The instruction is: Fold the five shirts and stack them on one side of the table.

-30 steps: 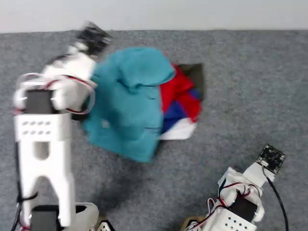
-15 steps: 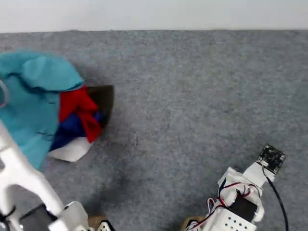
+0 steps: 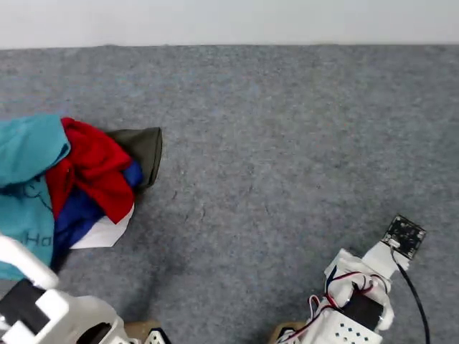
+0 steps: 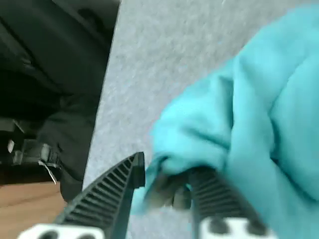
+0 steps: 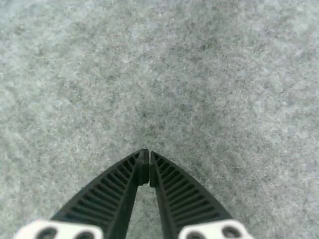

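Within a few seconds you hauled the heap [image 3: 79,186] from the middle of the counter [image 3: 301,143] to its left edge — left hand [image 4: 167,172] now letting go of the teal shirt [image 3: 25,186], right hand [image 5: 149,167] pinched shut, empty. Placement looked settled; nothing looked folded.

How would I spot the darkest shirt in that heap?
On the grey table, find the heap of shirts at the left edge of the high view. The dark olive shirt pokes out at the heap's right side, beside the red shirt. It alone is dull and dark; the others are bright.
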Robot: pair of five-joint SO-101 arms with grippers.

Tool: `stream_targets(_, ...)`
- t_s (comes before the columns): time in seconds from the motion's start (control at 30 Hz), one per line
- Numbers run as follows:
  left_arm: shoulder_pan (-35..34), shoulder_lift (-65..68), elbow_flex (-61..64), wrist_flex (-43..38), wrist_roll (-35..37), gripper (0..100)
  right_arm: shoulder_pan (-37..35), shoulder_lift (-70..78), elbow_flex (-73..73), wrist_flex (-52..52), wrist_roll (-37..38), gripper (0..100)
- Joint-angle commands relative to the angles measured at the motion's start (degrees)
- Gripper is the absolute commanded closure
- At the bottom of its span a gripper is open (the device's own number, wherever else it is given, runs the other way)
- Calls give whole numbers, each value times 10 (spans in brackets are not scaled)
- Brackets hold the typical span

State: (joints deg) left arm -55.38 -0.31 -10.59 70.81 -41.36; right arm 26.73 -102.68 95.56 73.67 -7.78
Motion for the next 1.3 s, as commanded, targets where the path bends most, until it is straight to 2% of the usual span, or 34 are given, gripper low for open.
stream_targets(0.0,-3,-69,-28,55,-11,698,10,3,9,3,-5,988)
stream_targets(0.17,55,-98,-27,123,-36,697,10,3,9,3,-5,988)
stream_targets(0.33,117,-55,-27,175,-44,697,10,3,9,3,-5,988)
stream_targets(0.57,147,45,-28,173,-45,697,10,3,9,3,-5,988)
stream_targets(0.8,149,122,-29,102,-27,705,10,3,9,3,-5,988)
stream_targets(0.9,149,130,-29,72,-22,767,10,3,9,3,-5,988)
stream_targets(1.13,148,128,-45,73,-61,972,10,3,9,3,-5,988)
stream_targets(1.27,129,128,-102,119,-61,969,10,3,9,3,-5,988)
